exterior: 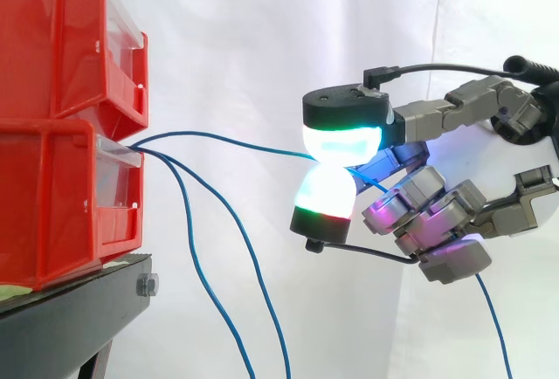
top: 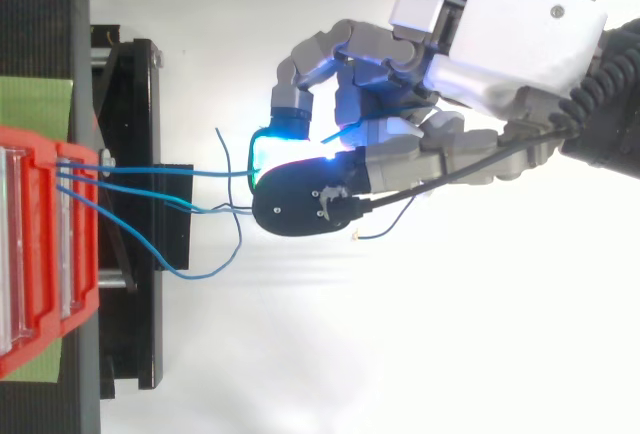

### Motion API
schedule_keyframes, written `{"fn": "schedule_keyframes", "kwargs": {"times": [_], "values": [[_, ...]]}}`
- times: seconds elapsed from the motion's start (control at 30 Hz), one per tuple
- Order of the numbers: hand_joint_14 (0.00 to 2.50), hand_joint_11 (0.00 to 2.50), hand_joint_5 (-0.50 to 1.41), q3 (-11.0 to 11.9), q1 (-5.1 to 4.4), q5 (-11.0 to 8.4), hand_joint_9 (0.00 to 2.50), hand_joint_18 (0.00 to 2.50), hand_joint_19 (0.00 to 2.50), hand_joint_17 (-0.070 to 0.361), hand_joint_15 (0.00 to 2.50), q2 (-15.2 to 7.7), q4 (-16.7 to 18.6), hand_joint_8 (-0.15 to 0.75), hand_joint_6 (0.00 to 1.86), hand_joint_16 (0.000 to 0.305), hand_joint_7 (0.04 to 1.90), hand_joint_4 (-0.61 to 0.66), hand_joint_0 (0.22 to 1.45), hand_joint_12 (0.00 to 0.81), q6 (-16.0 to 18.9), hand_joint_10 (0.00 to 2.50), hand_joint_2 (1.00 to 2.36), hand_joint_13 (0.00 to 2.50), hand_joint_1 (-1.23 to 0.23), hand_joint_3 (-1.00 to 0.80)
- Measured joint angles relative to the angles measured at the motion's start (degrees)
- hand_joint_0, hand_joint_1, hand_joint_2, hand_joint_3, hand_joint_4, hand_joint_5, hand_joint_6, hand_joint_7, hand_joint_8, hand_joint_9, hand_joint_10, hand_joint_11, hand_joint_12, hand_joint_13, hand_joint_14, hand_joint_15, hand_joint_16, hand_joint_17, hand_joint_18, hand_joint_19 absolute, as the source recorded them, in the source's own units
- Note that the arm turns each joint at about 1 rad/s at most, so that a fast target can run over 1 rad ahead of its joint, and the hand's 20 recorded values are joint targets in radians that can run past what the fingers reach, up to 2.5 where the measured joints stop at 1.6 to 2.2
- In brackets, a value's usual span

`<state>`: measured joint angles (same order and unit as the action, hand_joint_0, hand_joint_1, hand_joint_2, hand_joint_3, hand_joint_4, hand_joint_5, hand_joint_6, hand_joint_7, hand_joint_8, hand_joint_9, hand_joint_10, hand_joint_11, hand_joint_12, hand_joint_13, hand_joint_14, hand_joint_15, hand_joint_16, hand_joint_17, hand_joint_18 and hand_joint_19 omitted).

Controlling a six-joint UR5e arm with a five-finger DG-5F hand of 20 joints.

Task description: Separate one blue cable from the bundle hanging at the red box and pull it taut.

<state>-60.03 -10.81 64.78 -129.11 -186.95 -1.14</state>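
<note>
In the side view, stacked red boxes are set at nine o'clock on a black stand (exterior: 79, 318), and the robot hand (exterior: 437, 217) is reached in from three o'clock against a white curtain. Three thin blue cables are led out of the front of the lower red box (exterior: 52, 213). One blue cable (exterior: 244, 141) is carried across toward the centre, where it is pinched between two glowing fingertips (exterior: 341, 143) pressed pad to pad; the remaining fingers are curled in toward the palm. This cable is lifted clear of the two other cables (exterior: 249, 252), which are left hanging toward six o'clock. A shallow arc is seen in the held cable, so it is judged not yet fully taut. A blue length (exterior: 493, 318) is seen dangling below the hand at five o'clock, probably the same cable's free end. Several risks are judged from here: the thin cable could be slipped out from between the rounded pads if it is pulled hard; in the top view the slack cables are curled just beside the pinching pads, so one could be snagged and dragged along; and the box could be tugged off its stand by too strong a pull. No brand, label or writing can be read.
</note>
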Motion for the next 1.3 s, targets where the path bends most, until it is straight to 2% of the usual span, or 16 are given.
{"fn": "schedule_keyframes", "kwargs": {"times": [0.03,0.1,0.17,0.23,0.33,0.37,0.4,0.5,0.53,0.63,0.77,0.87,0.93,1.07,1.17,1.3], "values": [[2.50,2.05,-0.20,0.0,0.00,0.00,0.36,1.28,1.19,0.114,1.69,0.0,0.0,0.328,0.93,0.051,0.98,0.10,0.68,0.448,0.0,2.50,1.00,0.90,-0.81,-0.50],[2.50,2.03,-0.20,0.0,0.00,0.00,0.38,1.28,1.20,0.113,1.65,0.0,0.0,0.340,0.93,0.050,0.94,0.14,0.61,0.451,0.0,2.50,1.00,0.90,-0.75,-0.50],[2.50,1.99,-0.19,0.0,0.00,0.00,0.41,1.29,1.13,0.119,1.60,0.0,0.1,0.356,0.92,0.053,0.92,0.16,0.54,0.451,0.0,2.50,1.00,0.92,-0.61,-0.50],[2.50,2.03,-0.19,0.0,0.00,0.00,0.44,1.27,1.03,0.123,1.61,0.0,0.1,0.364,0.90,0.055,0.97,0.17,0.53,0.469,0.0,2.50,1.00,0.96,-0.44,-0.50],[2.50,2.07,-0.18,0.0,0.00,0.00,0.45,1.24,1.03,0.120,1.62,0.0,0.1,0.373,0.89,0.053,1.01,0.18,0.54,0.472,0.0,2.50,1.00,0.96,-0.36,-0.50],[2.50,2.10,-0.18,0.0,0.00,0.00,0.45,1.24,1.05,0.118,1.63,0.0,0.1,0.367,0.89,0.052,1.02,0.18,0.55,0.465,0.0,2.50,1.00,0.95,-0.37,-0.50],[2.50,2.11,-0.18,0.0,0.00,0.00,0.45,1.22,1.11,0.113,1.62,0.0,0.1,0.362,0.89,0.050,1.05,0.17,0.61,0.462,0.0,2.50,1.00,0.94,-0.44,-0.49],[2.50,2.16,-0.18,0.0,0.00,0.00,0.45,1.23,1.09,0.113,1.66,0.0,0.1,0.350,0.90,0.050,1.08,0.15,0.61,0.479,0.0,2.50,1.02,0.95,-0.61,-0.25],[2.50,2.12,-0.18,0.0,0.00,0.00,0.46,1.25,1.01,0.120,1.63,0.0,0.1,0.358,0.91,0.053,1.07,0.14,0.61,0.481,0.0,2.50,1.02,0.96,-0.65,-0.18],[2.50,2.09,-0.18,0.0,0.00,0.00,0.46,1.27,0.97,0.125,1.64,0.0,0.1,0.358,0.92,0.056,1.06,0.09,0.62,0.484,0.0,2.50,1.02,0.98,-0.69,-0.12],[2.50,2.07,-0.18,-0.1,0.00,0.00,0.42,1.27,1.01,0.126,1.67,0.0,0.1,0.348,0.93,0.056,1.04,0.04,0.63,0.477,0.0,2.50,1.02,0.95,-0.74,-0.11],[2.50,2.09,-0.19,-0.1,0.00,0.00,0.39,1.25,1.15,0.116,1.71,0.0,0.1,0.331,0.93,0.051,1.05,0.00,0.65,0.463,0.0,2.50,1.02,0.90,-0.78,-0.15],[2.50,2.07,-0.19,-0.1,0.00,0.00,0.38,1.25,1.21,0.113,1.72,0.0,0.2,0.324,0.93,0.050,1.11,-0.02,0.68,0.459,0.0,2.50,1.02,0.89,-0.82,-0.18],[2.50,2.07,-0.19,-0.1,0.00,0.00,0.37,1.26,1.29,0.113,1.72,0.0,0.2,0.320,0.93,0.050,1.08,-0.03,0.70,0.452,0.0,2.50,1.02,0.87,-0.84,-0.23],[2.50,1.95,-0.19,-0.1,0.00,0.00,0.38,1.25,1.29,0.109,1.67,0.0,0.2,0.329,0.93,0.049,1.04,0.07,0.68,0.440,0.0,2.50,1.00,0.85,-0.80,-0.47],[2.50,1.98,-0.18,-0.1,0.00,0.00,0.46,1.25,1.22,0.112,1.62,0.0,0.2,0.344,0.91,0.050,1.06,0.12,0.57,0.450,-0.1,2.50,1.00,0.89,-0.53,-0.50]]}}
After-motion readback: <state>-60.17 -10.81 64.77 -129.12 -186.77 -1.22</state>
